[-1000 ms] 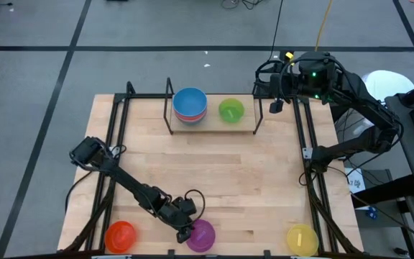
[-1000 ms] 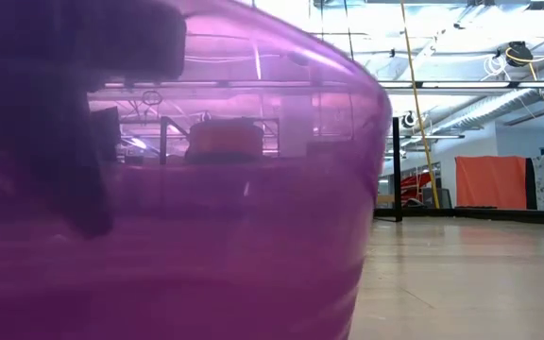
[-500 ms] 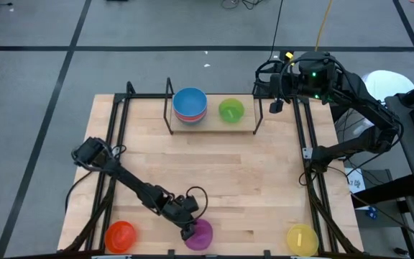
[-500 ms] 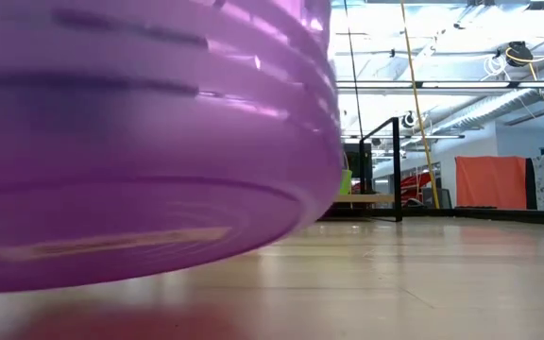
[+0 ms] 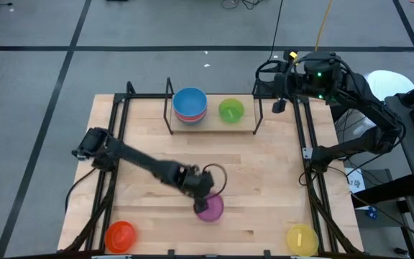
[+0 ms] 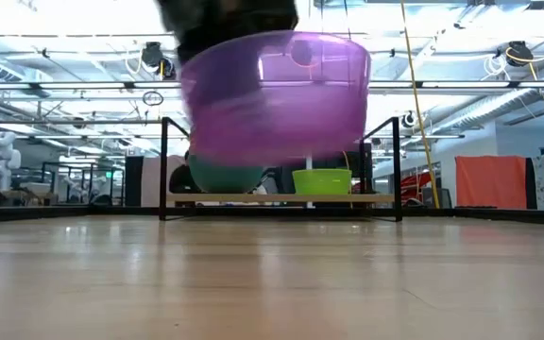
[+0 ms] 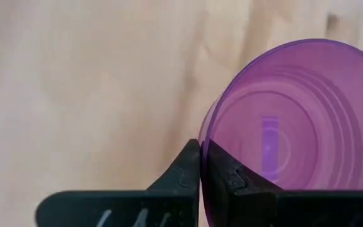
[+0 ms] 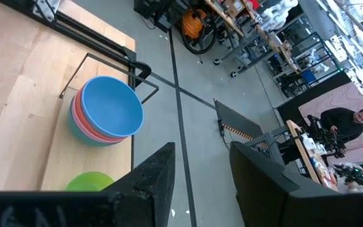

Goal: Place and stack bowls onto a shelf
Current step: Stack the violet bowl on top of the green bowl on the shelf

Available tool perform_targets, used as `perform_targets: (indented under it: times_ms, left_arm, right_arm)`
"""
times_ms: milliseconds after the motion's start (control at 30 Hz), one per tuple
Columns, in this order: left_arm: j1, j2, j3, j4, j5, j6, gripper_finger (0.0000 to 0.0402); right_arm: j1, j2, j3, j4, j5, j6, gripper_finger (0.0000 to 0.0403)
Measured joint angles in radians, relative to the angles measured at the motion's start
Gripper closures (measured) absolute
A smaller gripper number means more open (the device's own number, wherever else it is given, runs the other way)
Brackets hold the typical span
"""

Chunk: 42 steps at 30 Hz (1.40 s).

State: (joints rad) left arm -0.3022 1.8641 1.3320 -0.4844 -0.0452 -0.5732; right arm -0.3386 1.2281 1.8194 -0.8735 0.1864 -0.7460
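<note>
purple bowl (image 5: 210,207) now lifted mid-table (image 5: 264,165), seemingly airborne, sharp workshop behind

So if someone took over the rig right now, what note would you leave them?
Left tool: shut on the purple bowl by its rim, lifted above mid-table.
Right tool: open, holding nothing, waiting past the table's far right corner, near the shelf.
Done: on the shelf, a stack with the blue bowl on top, and the green bowl beside it.
Left: shelve the purple, then the orange bowl and yellow bowl at the near edge.
</note>
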Motion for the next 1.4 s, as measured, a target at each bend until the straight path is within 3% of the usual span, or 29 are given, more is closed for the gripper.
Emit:
perform_targets:
  times_ms: [233,367,567,833,1400]
  left_arm:
    - [0.217,0.000,0.288,-0.242,-0.001,0.303,0.0398]
    - [0.347,-0.001,0.416,-0.270,0.000,0.450,0.0398]
    - [0.553,-0.002,0.551,-0.264,0.037,0.554,0.0398]
    - [0.710,0.000,0.577,-0.173,0.135,0.578,0.0398]
    - [0.766,0.190,0.577,-0.036,0.200,0.593,0.0398]
  right_arm:
    - [0.000,-0.042,0.000,0.001,0.000,0.005,0.0257]
    - [0.000,-0.061,0.000,0.000,0.000,0.018,0.0257]
    - [0.000,-0.078,0.000,0.000,0.000,0.025,0.0257]
    - [0.000,-0.080,0.000,0.000,0.000,0.013,0.0257]
    - [0.000,-0.080,0.000,0.004,-0.003,-0.007,0.0257]
